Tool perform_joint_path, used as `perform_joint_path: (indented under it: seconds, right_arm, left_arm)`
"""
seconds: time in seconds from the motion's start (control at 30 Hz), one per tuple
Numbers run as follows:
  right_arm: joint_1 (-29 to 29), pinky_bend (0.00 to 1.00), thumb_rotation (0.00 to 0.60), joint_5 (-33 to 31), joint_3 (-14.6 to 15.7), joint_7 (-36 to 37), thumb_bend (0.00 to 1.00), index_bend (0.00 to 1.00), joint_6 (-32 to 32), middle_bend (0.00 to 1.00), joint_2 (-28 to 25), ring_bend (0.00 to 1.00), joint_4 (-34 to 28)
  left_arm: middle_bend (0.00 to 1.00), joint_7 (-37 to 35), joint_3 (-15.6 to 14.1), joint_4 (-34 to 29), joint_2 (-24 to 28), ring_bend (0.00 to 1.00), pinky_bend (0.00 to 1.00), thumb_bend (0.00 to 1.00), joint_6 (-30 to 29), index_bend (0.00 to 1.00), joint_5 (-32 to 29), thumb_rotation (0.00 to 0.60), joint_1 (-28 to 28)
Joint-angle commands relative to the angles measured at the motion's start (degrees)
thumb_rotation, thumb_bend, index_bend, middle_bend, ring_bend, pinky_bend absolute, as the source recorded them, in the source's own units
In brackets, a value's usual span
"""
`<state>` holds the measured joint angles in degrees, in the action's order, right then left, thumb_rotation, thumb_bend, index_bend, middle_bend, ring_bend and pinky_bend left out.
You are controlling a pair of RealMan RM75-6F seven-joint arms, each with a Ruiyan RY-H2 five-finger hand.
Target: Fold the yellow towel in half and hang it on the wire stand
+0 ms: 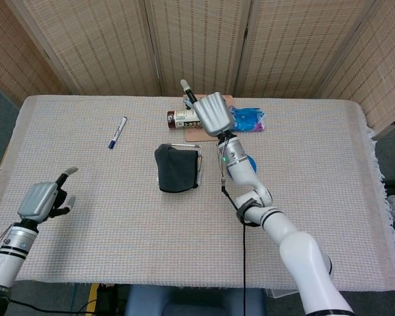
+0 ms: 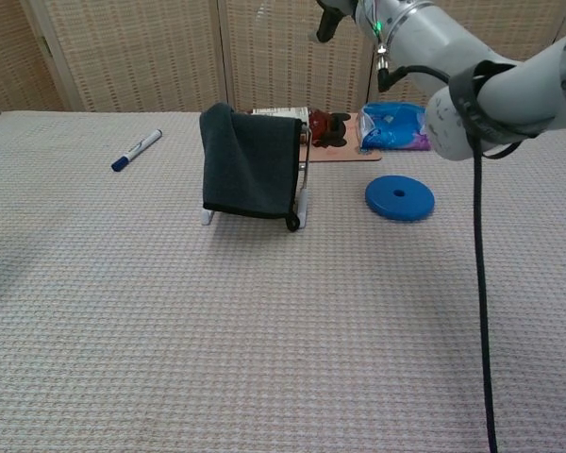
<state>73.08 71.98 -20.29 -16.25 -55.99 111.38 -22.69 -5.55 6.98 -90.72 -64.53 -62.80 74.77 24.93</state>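
Note:
The towel (image 1: 176, 170) (image 2: 250, 165) looks dark grey, not yellow, and hangs folded over the wire stand (image 1: 199, 162) (image 2: 302, 203) at mid-table. My right hand (image 1: 214, 113) is raised above and to the right of the stand with fingers spread, holding nothing; the chest view shows its wrist and forearm, and a fingertip (image 2: 325, 23) at the top edge. My left hand (image 1: 43, 199) hovers near the front left table edge, far from the towel, empty with one finger extended.
A blue marker (image 1: 117, 131) (image 2: 137, 149) lies at the left. A blue disc (image 2: 399, 198) sits right of the stand. Behind it are a blue packet (image 1: 250, 118) (image 2: 394, 127), a small figure on a board (image 2: 325, 127) and a lying can (image 1: 181, 118).

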Motion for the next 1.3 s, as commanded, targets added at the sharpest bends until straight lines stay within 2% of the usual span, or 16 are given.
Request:
perform_joint_path:
  seconds: [0.03, 0.17, 0.23, 0.33, 0.47, 0.67, 0.77, 0.9, 1.13, 1.3]
  right_arm:
    - [-8.7, 1.00, 0.600, 1.6, 2.4, -2.1, 0.30, 0.06, -6.8, 0.85, -10.3, 0.91, -18.0]
    - [-15.9, 1.00, 0.600, -0.4, 3.4, -8.0, 0.33, 0.09, -9.1, 0.79, -21.0, 0.85, -38.1]
    - [-19.5, 0.96, 0.600, -2.5, 4.0, -10.5, 0.34, 0.10, -9.5, 0.75, -26.3, 0.80, -47.5]
    - [-24.2, 0.87, 0.600, -5.4, 5.1, -12.1, 0.37, 0.12, -10.3, 0.68, -32.7, 0.71, -58.0]
    - [-29.8, 0.79, 0.600, -6.5, 7.0, -9.5, 0.40, 0.15, -12.2, 0.64, -38.8, 0.66, -66.6]
    - [-37.4, 0.52, 0.600, -3.1, 11.3, -5.8, 0.41, 0.15, -16.2, 0.50, -46.2, 0.44, -73.0]
    - [-41.3, 0.44, 0.600, -0.3, 13.7, -3.6, 0.41, 0.15, -18.9, 0.43, -48.6, 0.34, -74.8]
    - [-46.1, 0.40, 0.600, 3.2, 16.5, -0.1, 0.41, 0.15, -22.7, 0.39, -49.9, 0.29, -75.0]
    - [-53.8, 0.39, 0.600, 8.0, 20.0, 6.8, 0.41, 0.16, -28.8, 0.38, -51.0, 0.29, -74.6]
    - [-57.8, 0.39, 0.600, 10.1, 22.0, 10.6, 0.41, 0.18, -30.7, 0.38, -51.0, 0.29, -74.5]
  left_arm:
    - [0.88, 0.1, 0.1, -0.1, 0.1, 0.69, 0.86, 0.51, -0.4, 0.14, 0.2, 0.600, 0.0]
    - [0.80, 1.4, 0.5, 0.0, -0.1, 0.61, 0.80, 0.51, -2.0, 0.16, 0.5, 0.600, -0.3]
    - [0.77, 2.6, 0.7, 0.2, -0.4, 0.57, 0.77, 0.50, -3.2, 0.17, 0.2, 0.600, -0.7]
    - [0.74, 3.6, 1.0, 0.5, -0.8, 0.52, 0.72, 0.47, -5.0, 0.18, -0.1, 0.600, -1.4]
    - [0.65, 6.6, 0.9, 1.4, -1.8, 0.45, 0.64, 0.46, -8.1, 0.20, 0.0, 0.600, -2.7]
    - [0.56, 9.0, 0.5, 1.0, -2.3, 0.40, 0.53, 0.41, -12.1, 0.21, 0.7, 0.600, -4.8]
    - [0.54, 10.0, 0.0, 0.8, -2.6, 0.38, 0.49, 0.39, -14.1, 0.22, 1.5, 0.600, -5.9]
    - [0.49, 10.9, -0.7, 0.3, -3.0, 0.33, 0.45, 0.38, -16.3, 0.22, 2.5, 0.600, -7.4]
    - [0.48, 12.7, -2.3, -1.7, -3.5, 0.33, 0.44, 0.38, -21.2, 0.22, 5.5, 0.600, -10.6]
    - [0.48, 14.9, -3.5, -3.4, -3.8, 0.33, 0.44, 0.38, -23.6, 0.22, 7.3, 0.600, -12.5]
